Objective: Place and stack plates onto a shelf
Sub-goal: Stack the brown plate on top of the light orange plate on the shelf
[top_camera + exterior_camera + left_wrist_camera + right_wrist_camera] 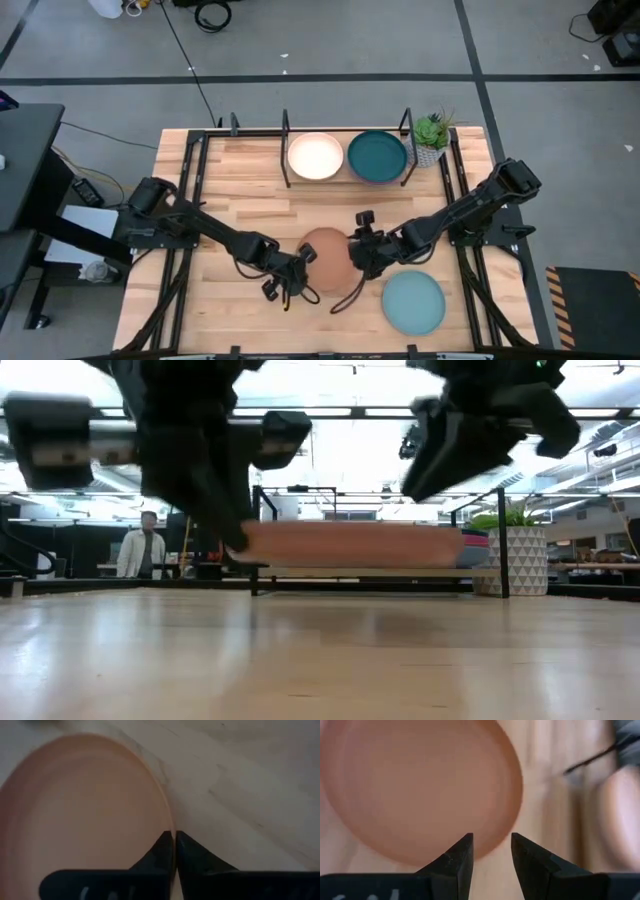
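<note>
A tan-brown plate [325, 258] hangs level above the table near its front middle; it also shows in the low view [350, 545]. My left gripper [300, 266] is shut on the plate's left rim. My right gripper [364, 250] is open at the plate's right side, its fingertips [465, 847] just short of the rim, and I see no touch. A light aqua plate [413, 302] lies flat on the table at the near right. A cream plate [316, 156] and a dark teal plate [377, 157] lie side by side in the black rod shelf [285, 150] at the far edge. My left gripper pinches the tan-brown plate's rim [169, 827] between its two fingers, on the plate's left, near side. One finger lies over the plate's inside and one outside the rim. The fingers come slanting from the table's left. The plate is lifted clear of the table and about level.
A small potted plant [430, 138] stands at the shelf's right end. The shelf's upright posts [407, 125] rise beside the two plates. Bare wood lies between the shelf and the held plate. A person [145, 550] stands far off in the room behind.
</note>
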Controlling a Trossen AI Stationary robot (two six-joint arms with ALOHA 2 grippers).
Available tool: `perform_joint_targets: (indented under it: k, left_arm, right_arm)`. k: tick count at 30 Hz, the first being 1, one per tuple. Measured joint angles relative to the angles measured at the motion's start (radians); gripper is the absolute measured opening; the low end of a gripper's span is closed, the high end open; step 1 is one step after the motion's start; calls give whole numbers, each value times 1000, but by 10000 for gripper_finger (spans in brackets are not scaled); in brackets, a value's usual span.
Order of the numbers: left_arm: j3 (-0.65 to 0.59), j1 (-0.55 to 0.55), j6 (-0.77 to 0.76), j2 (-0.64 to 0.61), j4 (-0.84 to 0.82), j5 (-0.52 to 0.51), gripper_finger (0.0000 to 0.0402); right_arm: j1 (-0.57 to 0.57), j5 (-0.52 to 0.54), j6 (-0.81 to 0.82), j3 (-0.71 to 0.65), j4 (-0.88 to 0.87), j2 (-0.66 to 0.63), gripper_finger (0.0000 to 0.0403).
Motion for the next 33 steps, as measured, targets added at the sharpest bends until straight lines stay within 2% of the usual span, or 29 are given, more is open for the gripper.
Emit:
perform_joint_targets:
  k: [4,9,18,25,33]
  left_arm:
    - [1,9,-89,-41,-63,-6,17]
    - [0,18,-129,-54,-140,-35,18]
    - [0,56,-194,-56,-171,-37,17]
    - [1,67,-199,-56,-119,-37,20]
    - [64,66,-192,-56,-129,-40,20]
  right_arm:
    - [36,129,-129,0,78,0,138]
    - [57,129,-198,0,143,0,138]
    - [38,-43,-212,0,112,2,143]
    - [9,-63,-223,-1,69,14,144]
    - [0,-137,-234,-1,38,15,140]
